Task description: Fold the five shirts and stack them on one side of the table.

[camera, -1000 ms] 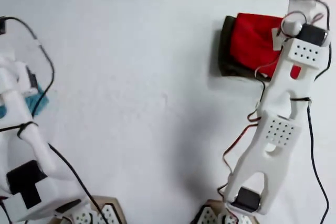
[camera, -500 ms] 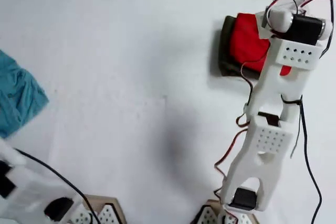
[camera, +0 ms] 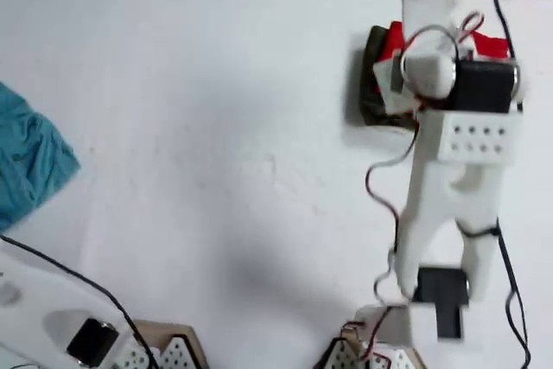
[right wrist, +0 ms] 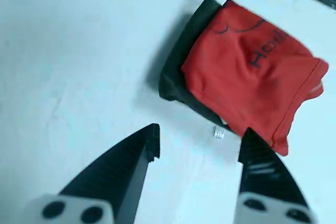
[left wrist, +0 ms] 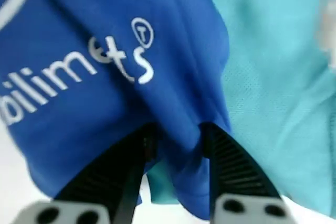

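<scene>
Two loose shirts sit at the left. A crumpled teal knit shirt (camera: 30, 162) lies at the left edge of the white table (camera: 216, 127), and in the left wrist view a royal-blue shirt with white lettering (left wrist: 94, 72) overlaps it. The left gripper (left wrist: 176, 132) has its jaws drawn close on a raised fold of the blue cloth, which bulges between them.

Both fabrics look thin, limp and light. They will likely sag when lifted and drag whatever they lie on. A pinch on a single layer near a hem or shoulder seam seems safer than a bunch from the middle, since the teal shirt could ride along if caught.

Well apart, at the far right, a folded red shirt (right wrist: 252, 72) rests on a folded near-black shirt (right wrist: 181, 64), their edges roughly aligned. The right gripper (right wrist: 199, 132) hangs above the table just beside that stack, jaws spread wide with nothing in them. A soft stack like this probably shifts under a nudge, so anything added is best laid flat from above.
</scene>
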Robot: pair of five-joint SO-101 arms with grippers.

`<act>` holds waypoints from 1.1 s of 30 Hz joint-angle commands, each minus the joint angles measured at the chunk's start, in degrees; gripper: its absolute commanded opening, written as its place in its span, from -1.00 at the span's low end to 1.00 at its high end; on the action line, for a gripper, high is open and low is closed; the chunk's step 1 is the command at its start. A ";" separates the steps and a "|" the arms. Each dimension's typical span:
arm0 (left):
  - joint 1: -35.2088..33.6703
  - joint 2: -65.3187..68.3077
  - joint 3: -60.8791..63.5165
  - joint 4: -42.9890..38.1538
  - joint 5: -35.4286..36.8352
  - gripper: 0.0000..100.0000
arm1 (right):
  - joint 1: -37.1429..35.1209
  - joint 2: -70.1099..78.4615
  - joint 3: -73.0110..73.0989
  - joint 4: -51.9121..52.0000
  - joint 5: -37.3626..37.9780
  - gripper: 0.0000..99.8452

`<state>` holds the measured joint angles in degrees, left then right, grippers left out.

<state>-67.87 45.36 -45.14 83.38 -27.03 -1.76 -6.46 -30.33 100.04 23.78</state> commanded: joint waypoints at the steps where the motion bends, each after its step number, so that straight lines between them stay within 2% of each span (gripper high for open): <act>1: 0.88 3.16 -8.57 4.04 -0.18 -0.65 | -0.04 -9.10 11.87 1.27 -0.26 -0.51; 5: 1.93 6.86 -14.90 9.32 -0.18 -0.70 | 0.04 -15.60 24.79 1.19 -0.26 -0.51; 8: 2.90 8.09 -19.91 13.19 0.18 -0.97 | 0.04 -21.05 33.32 0.22 -0.26 -0.52; 15: 6.95 7.47 -32.31 18.99 3.52 -0.95 | 0.13 -35.74 57.76 -7.60 -0.18 -0.52; 19: 8.53 2.20 -32.75 19.08 3.52 -0.95 | 0.22 -44.53 75.43 -16.57 4.66 -0.52; 22: 10.46 -4.57 -29.49 19.08 3.52 -0.95 | 1.80 -50.68 89.23 -26.24 7.21 -0.52; 28: 18.29 -23.82 -13.58 18.99 3.52 -0.95 | 12.00 -59.82 111.74 -47.34 10.29 -0.52; 33: 27.96 -40.79 0.40 18.90 3.52 -0.95 | 18.24 -64.66 120.97 -54.02 10.29 -0.52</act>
<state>-45.89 16.88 -50.51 101.41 -23.78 13.36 -68.00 88.44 49.14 33.63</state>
